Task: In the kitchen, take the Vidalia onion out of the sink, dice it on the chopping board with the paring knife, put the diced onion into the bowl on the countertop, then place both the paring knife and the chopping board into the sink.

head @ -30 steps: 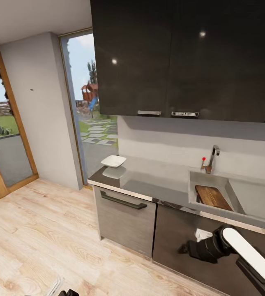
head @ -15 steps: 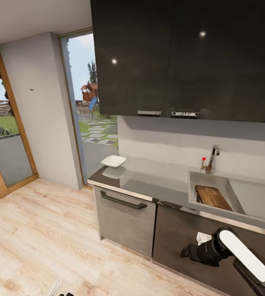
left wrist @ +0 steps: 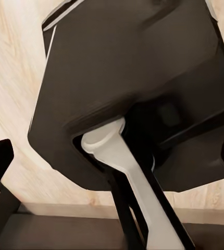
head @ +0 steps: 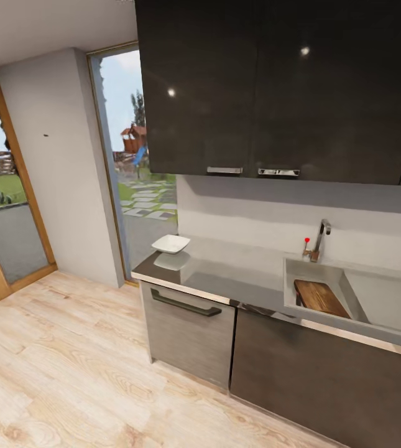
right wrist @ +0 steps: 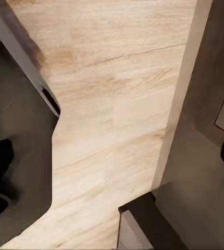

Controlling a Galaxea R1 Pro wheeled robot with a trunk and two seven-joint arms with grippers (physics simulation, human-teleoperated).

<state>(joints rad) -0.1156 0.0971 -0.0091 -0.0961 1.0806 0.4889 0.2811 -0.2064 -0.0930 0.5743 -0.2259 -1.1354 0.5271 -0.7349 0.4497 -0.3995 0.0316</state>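
Note:
The dark brown chopping board (head: 320,297) lies inside the steel sink (head: 315,271), under the chrome tap (head: 320,239) with its red knob. A white squarish bowl (head: 171,243) stands at the far left end of the grey countertop (head: 237,274); its inside is hidden from here. The Vidalia onion, the diced onion and the paring knife are out of view. In the left wrist view my left gripper (left wrist: 114,156) is open over the robot's dark base. In the right wrist view my right gripper (right wrist: 114,156) is open above the wooden floor beside a cabinet front.
Dark wall cabinets (head: 275,87) hang over the counter. Grey base cabinets with a dark bar handle (head: 184,303) stand below it. A glass door (head: 141,162) and a grey wall are to the left. Wooden floor (head: 69,367) spreads in front.
My right arm, raised in front of the base cabinet a second ago, has dropped out of the head view. The head view itself has shifted slightly.

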